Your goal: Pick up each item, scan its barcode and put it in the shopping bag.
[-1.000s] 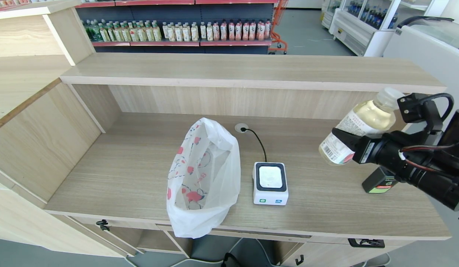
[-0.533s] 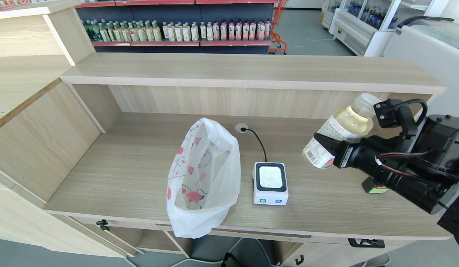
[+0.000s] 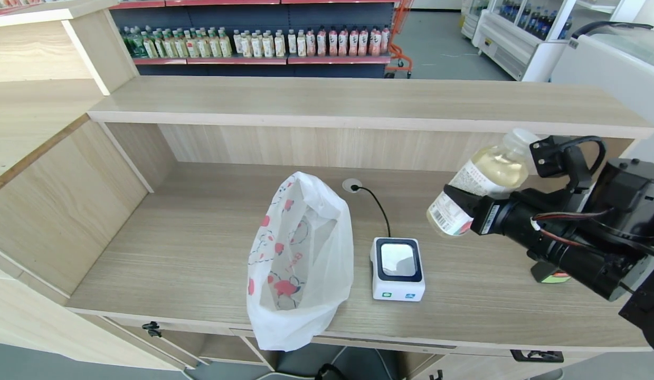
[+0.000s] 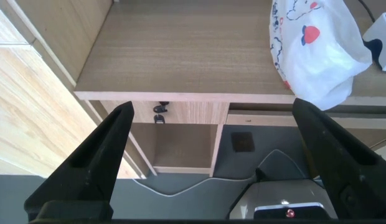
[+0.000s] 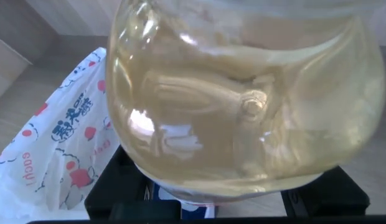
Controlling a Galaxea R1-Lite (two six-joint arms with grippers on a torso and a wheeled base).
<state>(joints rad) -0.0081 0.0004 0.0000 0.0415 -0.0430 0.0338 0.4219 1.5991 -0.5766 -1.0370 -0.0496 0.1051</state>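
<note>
You have one bottle (image 3: 482, 184) of pale drink, clamped by its lower body in your right gripper (image 3: 465, 205), tilted cap-up in the air above the counter (image 3: 200, 237), right of the scanner (image 3: 398, 268), apart from the shopping bag (image 3: 300, 264); your left gripper (image 4: 213, 111) is spread wide.

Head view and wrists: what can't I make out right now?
- Green-and-black item: head view, mostly behind the right arm.
- Shopping bag contents: head view, folds hide its bottom.
- Right hand grip: right wrist view, the bottle blocks it.
- Barcode: head view, too small to read.
</note>
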